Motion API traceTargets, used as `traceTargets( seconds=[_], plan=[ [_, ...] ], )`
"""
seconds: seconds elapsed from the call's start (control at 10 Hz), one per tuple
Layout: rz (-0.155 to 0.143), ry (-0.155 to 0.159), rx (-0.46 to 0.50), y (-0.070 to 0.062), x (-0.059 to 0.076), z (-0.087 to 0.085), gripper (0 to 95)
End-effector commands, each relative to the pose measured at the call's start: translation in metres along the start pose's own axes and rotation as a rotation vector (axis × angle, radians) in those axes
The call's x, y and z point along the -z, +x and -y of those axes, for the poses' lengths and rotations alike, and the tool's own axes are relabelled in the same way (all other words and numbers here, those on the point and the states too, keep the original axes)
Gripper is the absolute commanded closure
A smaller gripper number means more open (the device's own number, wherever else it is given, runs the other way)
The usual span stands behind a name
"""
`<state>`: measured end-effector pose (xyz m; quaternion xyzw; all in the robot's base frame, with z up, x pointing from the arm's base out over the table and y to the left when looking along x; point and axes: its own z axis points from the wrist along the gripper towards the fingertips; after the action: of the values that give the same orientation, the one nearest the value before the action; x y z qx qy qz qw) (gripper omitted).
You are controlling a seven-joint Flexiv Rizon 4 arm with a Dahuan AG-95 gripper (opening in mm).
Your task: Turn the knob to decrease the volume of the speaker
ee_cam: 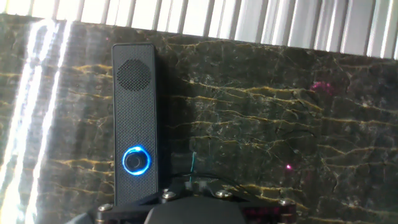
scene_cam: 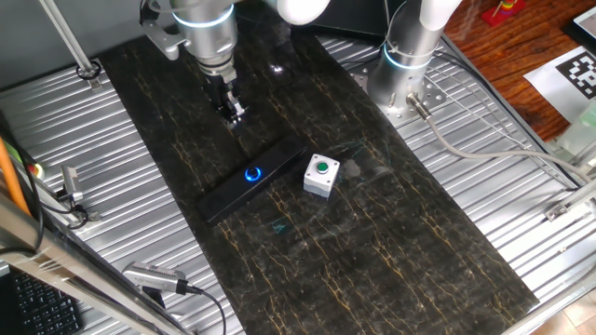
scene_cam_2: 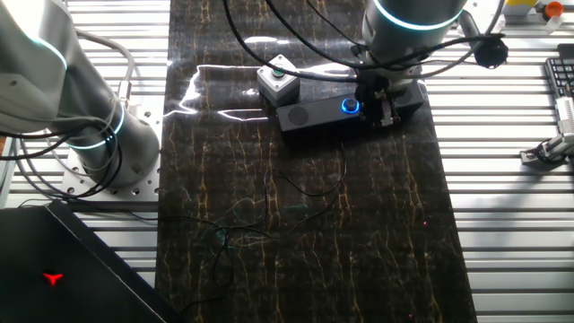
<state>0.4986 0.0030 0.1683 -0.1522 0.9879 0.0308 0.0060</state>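
Where one fixed view looks down the dark marbled mat [scene_cam: 391,251], we see the speaker [scene_cam: 253,180] lying aslant at its middle with the knob [scene_cam: 253,173] glowing blue, a white box with a green button [scene_cam: 321,175] just beside its end, and the gripper [scene_cam: 233,110] hanging above and apart from it. In the other fixed view the gripper [scene_cam_2: 380,109] hovers close by the knob [scene_cam_2: 349,107] near the speaker's [scene_cam_2: 314,117] end, and we cannot tell how its jaws stand. In the hand view the speaker [ee_cam: 134,118] runs upright at left, its knob [ee_cam: 135,160] low on the bar, with the gripper's fingers at the bottom edge.
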Motion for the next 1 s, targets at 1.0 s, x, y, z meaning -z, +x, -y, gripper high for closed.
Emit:
traceTargets(
  seconds=[1.0],
  plan=[
    [-0.079, 0.002, 0.632, -0.029, -0.038, -0.037, 95.0]
  ],
)
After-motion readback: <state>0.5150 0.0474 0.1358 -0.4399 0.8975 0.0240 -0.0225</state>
